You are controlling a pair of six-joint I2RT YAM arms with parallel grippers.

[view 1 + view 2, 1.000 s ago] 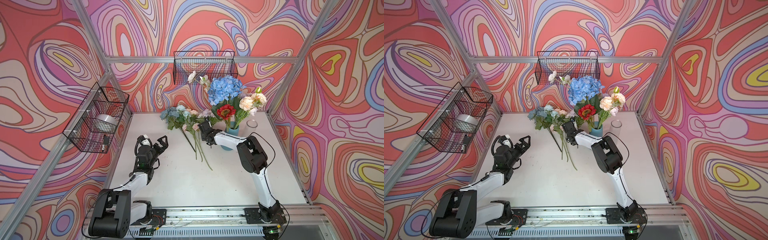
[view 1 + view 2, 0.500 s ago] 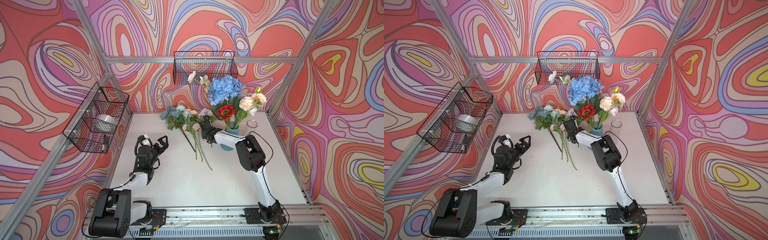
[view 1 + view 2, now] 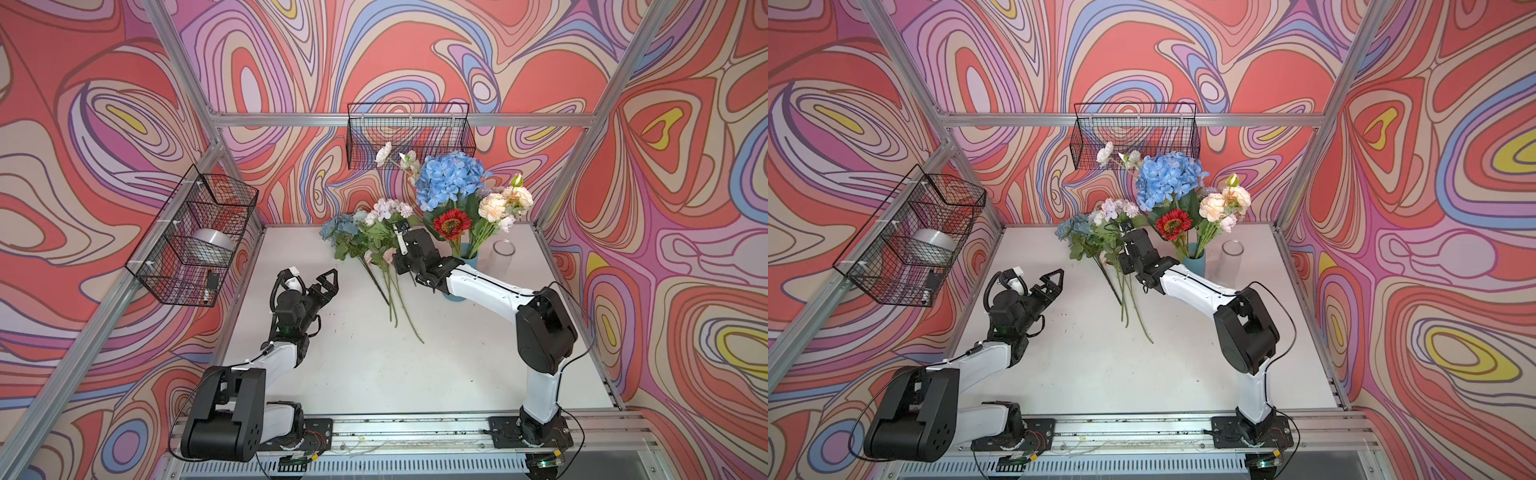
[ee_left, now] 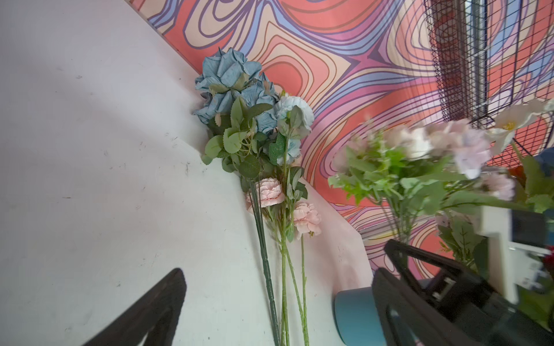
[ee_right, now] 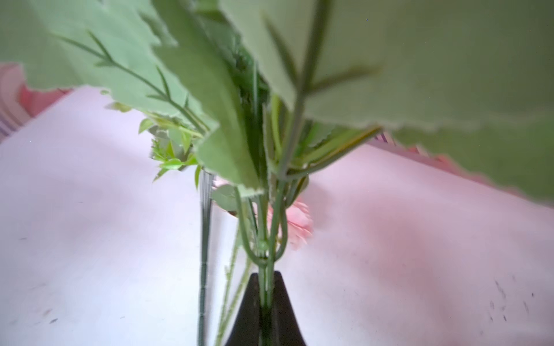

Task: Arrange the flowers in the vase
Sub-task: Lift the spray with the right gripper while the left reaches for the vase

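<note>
We count two claws, the left claw [image 3: 330, 282] and the right claw [image 5: 266, 278]. There are two wire baskets [image 3: 409, 137], one above the back edge of the surface [image 3: 374, 374] and one above its left edge. We find one blue vase [image 3: 468, 259] and one clear glass jar [image 3: 504, 253]. Of flowers we count one blue hydrangea [image 3: 449, 180], one red sunflower [image 3: 452, 224], two white blossoms [image 3: 383, 154], one cream cluster [image 3: 505, 201], one dusty-blue rose bunch [image 4: 230, 81], two pink blossoms [image 4: 266, 191] and one lilac-and-white bunch [image 3: 388, 208].

Top views: I am getting bright, even light; soft shadows are lying on the table [image 3: 374, 365].
Left wrist: the lilac bunch [image 4: 443, 146] is blurring.
Right wrist: near leaves [image 5: 419, 60] are swimming out of focus.
</note>
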